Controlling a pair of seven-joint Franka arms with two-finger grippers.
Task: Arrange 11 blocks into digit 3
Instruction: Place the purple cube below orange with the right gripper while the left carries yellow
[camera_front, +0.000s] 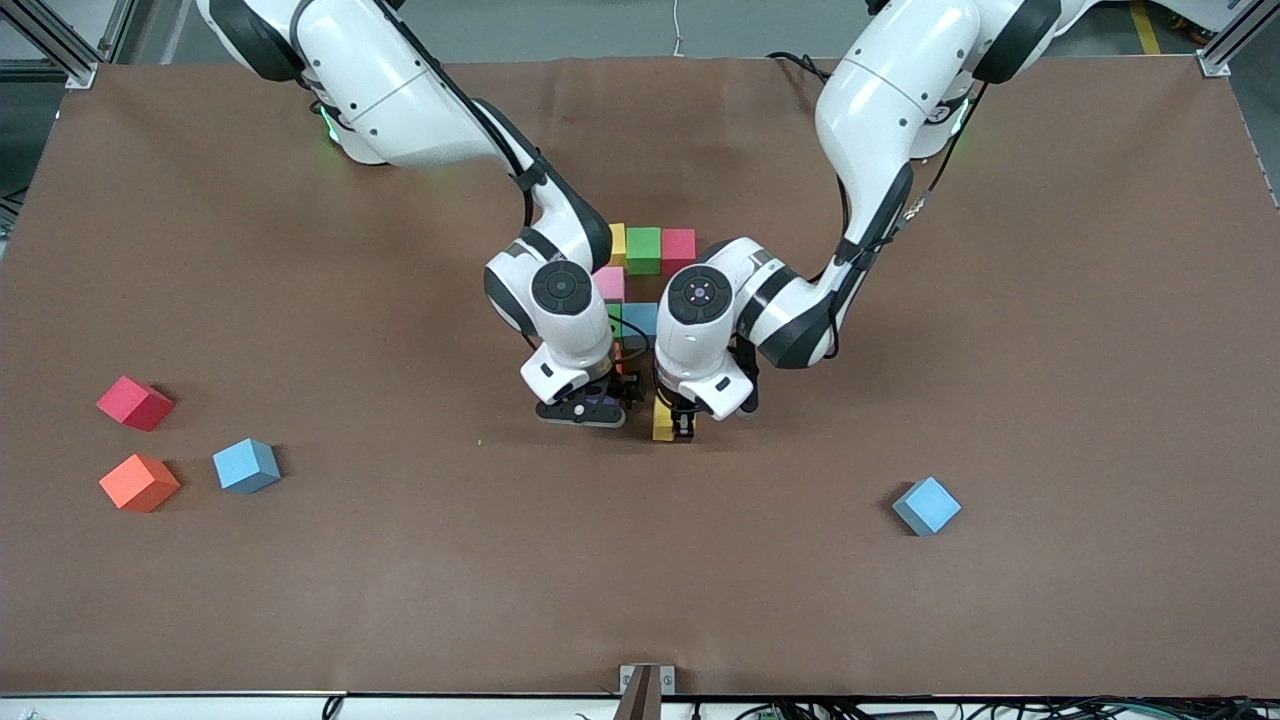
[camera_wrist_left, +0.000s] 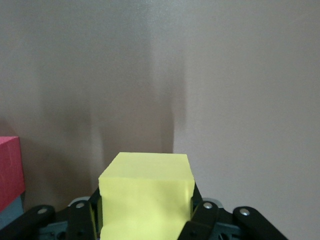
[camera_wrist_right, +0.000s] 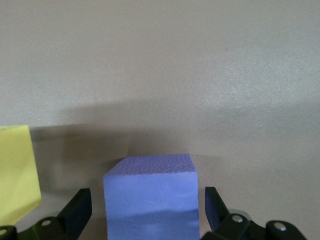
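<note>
Jaws of the right gripper (camera_front: 590, 408) are standing apart around a purple block (camera_wrist_right: 150, 197), fingers (camera_wrist_right: 77, 212) clear of its sides; those of the left gripper (camera_front: 676, 425) are clamping a yellow block (camera_wrist_left: 146, 195). Both are sitting low at the bench's (camera_front: 400, 600) centre, just nearer the front camera than the partly built digit (camera_front: 640, 285). Red (camera_front: 134, 402), orange (camera_front: 139, 482) and blue (camera_front: 247, 466) blocks are lying near the right arm's end; another blue block (camera_front: 926, 505) is lying toward the left arm's end.
</note>
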